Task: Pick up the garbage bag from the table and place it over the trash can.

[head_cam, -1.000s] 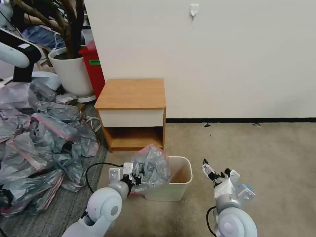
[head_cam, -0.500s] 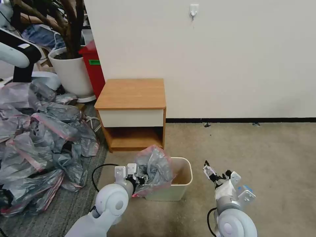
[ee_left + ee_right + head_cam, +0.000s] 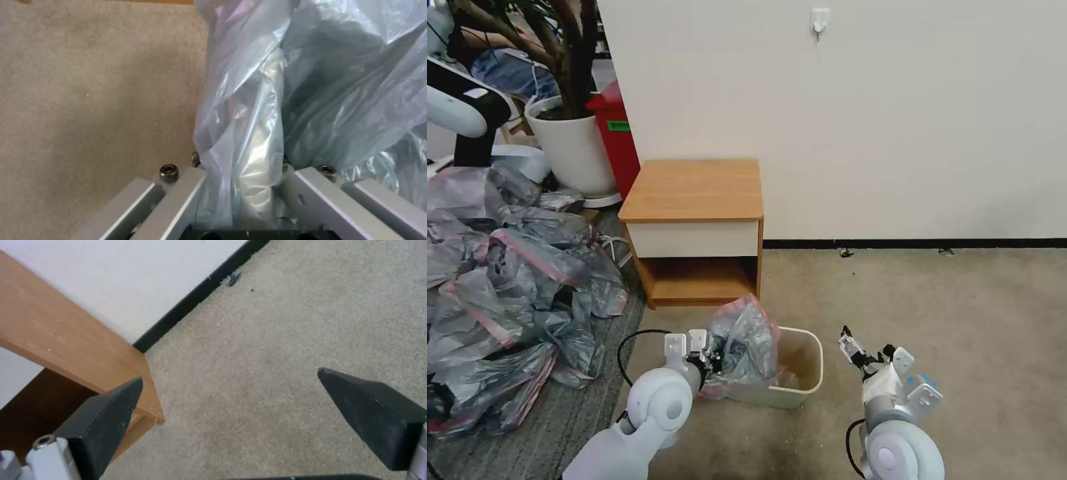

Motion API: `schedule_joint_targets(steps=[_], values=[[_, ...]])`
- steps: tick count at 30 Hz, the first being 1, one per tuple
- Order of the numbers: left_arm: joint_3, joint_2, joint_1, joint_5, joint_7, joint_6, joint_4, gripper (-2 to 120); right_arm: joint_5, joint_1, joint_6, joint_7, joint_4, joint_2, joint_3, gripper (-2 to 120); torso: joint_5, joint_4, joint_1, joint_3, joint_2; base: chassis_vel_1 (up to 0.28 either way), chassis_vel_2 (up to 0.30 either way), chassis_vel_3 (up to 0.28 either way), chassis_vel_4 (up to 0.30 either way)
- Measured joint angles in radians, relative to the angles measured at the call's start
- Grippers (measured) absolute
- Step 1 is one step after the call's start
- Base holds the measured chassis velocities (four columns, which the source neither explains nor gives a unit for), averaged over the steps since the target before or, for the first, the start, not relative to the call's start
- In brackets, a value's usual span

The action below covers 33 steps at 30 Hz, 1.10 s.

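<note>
One garbage bag [image 3: 742, 348] pinched in my left gripper [image 3: 712, 361] over trash can [image 3: 800, 393] left rim; my right gripper [image 3: 848, 347] fingers open, right of can.

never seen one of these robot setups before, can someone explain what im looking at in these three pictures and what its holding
This is a wheeled robot with two arms, each ending in an end effector that pinches things. The wide picture comes from a camera on its head, looking down at the floor in front of it. The other two come from cameras on its wrists.

In the head view, the left end effector is shut on a thin grey garbage bag with a pink rim, holding it at the near left side of a small cream trash can on the carpet. The left wrist view shows that same bag pinched between the fingers.

The right end effector hangs open and empty beside the can. Its wrist view looks past two dark fingers at carpet and the corner of a wooden table.
</note>
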<state>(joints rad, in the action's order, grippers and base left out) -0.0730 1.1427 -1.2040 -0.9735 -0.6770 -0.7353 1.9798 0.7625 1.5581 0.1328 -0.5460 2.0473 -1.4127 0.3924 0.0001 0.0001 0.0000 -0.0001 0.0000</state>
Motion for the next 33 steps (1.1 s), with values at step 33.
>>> schedule_joint_targets(steps=[33], values=[[-0.171,-0.115,-0.124,0.207,0.314,0.05,0.118,3,0.326,-0.206,0.361,0.103,0.208,0.396,-0.345,100,0.0,0.0,0.0,0.0,0.0,0.0,0.0,0.0,0.0]])
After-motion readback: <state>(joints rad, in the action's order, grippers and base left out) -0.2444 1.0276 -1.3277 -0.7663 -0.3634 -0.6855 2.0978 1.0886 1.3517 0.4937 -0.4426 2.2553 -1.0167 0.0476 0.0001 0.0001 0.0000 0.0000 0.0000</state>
